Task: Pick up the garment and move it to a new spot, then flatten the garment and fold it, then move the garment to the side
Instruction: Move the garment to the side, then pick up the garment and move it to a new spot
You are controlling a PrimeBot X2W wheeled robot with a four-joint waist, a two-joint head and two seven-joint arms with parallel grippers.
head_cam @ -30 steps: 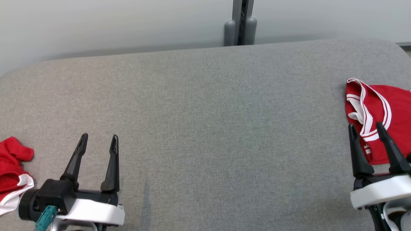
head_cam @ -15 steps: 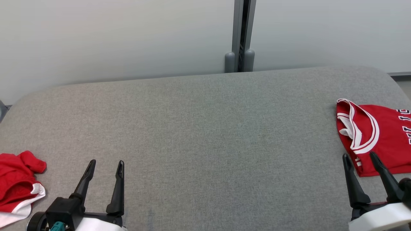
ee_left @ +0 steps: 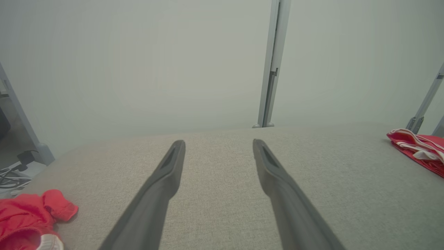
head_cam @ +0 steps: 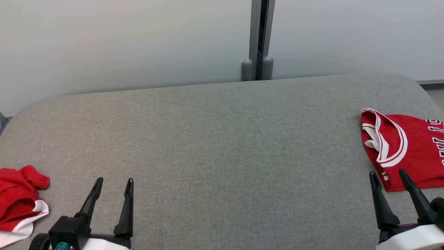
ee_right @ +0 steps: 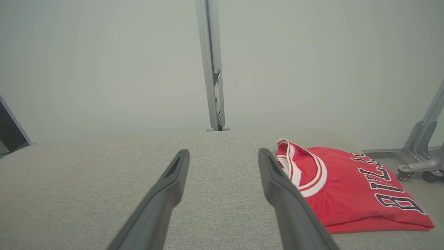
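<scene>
table: a broad grey cloth-covered surface spans the head view, its middle bare, with a pale wall behind it.
folded jersey: red with white trim and dark lettering, it lies flat and squared at the table's right end, collar turned toward the centre. The right wrist view shows its edges neatly stacked.
crumpled garment: a second red piece with a white hem sits bunched at the table's left edge, well apart from the jersey. It also shows low in the left wrist view.
right tool: fingers spread and empty, poised just beside the jersey's near corner.
left tool: fingers spread and empty, over bare cloth near the crumpled garment but apart from it.
progress: the folded jersey looks finished, already folded and set aside. The crumpled garment looks untouched, so picking it up, moving it, flattening it, folding it and shifting it aside would all remain.
</scene>
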